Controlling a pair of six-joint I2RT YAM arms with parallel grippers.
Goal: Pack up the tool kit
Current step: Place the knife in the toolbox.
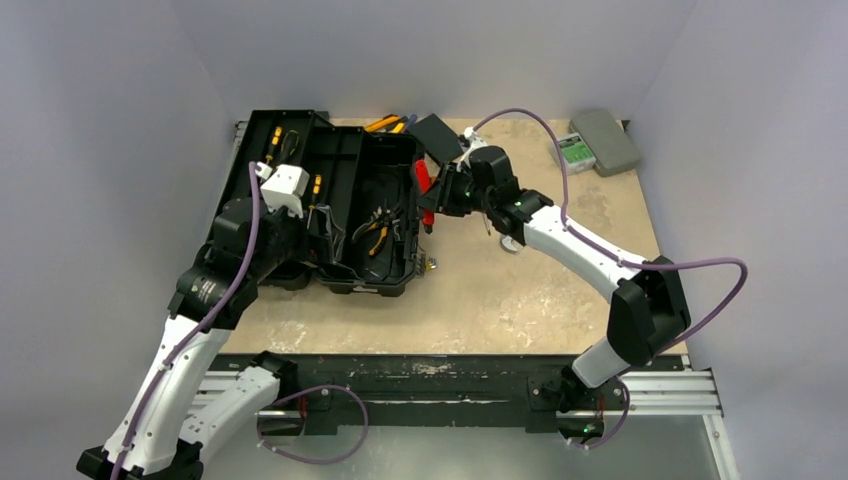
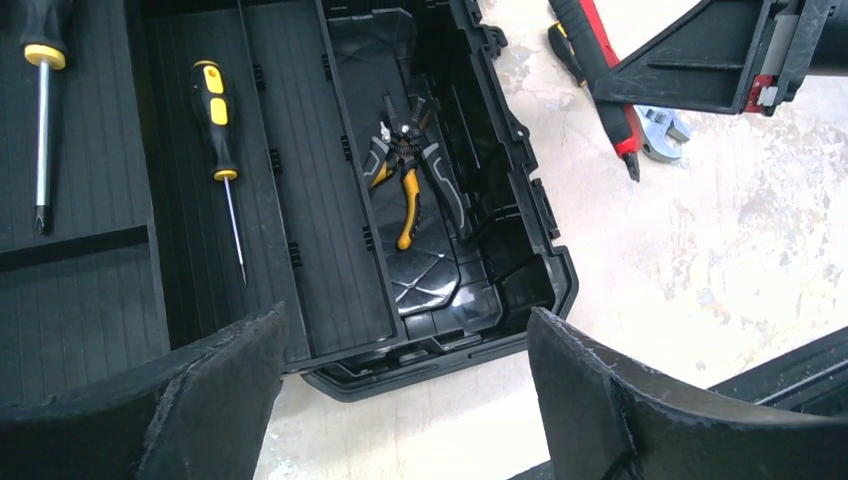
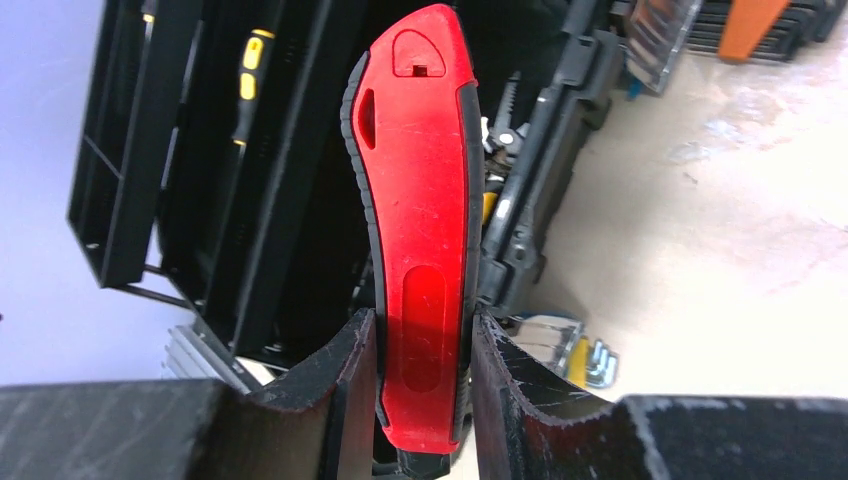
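Observation:
The black toolbox (image 1: 345, 215) lies open at the left of the table. In its deep well rest yellow-and-black pliers (image 2: 405, 170), and its trays hold two screwdrivers (image 2: 220, 125). My left gripper (image 2: 400, 395) hovers open over the middle of the box, with nothing between its fingers. My right gripper (image 3: 422, 370) is shut on a red-and-black tool handle (image 3: 420, 210), held upright just right of the box's rim. From above, the right gripper (image 1: 442, 190) and the red tool (image 1: 424, 188) sit beside the toolbox's right edge.
A small flat black box (image 1: 436, 136) and yellow-handled tools (image 1: 385, 123) lie behind the toolbox. A grey case (image 1: 606, 140) with a green-labelled device (image 1: 575, 150) sits at the back right. An adjustable wrench (image 2: 660, 130) and hex keys (image 3: 588, 362) lie on the table right of the box.

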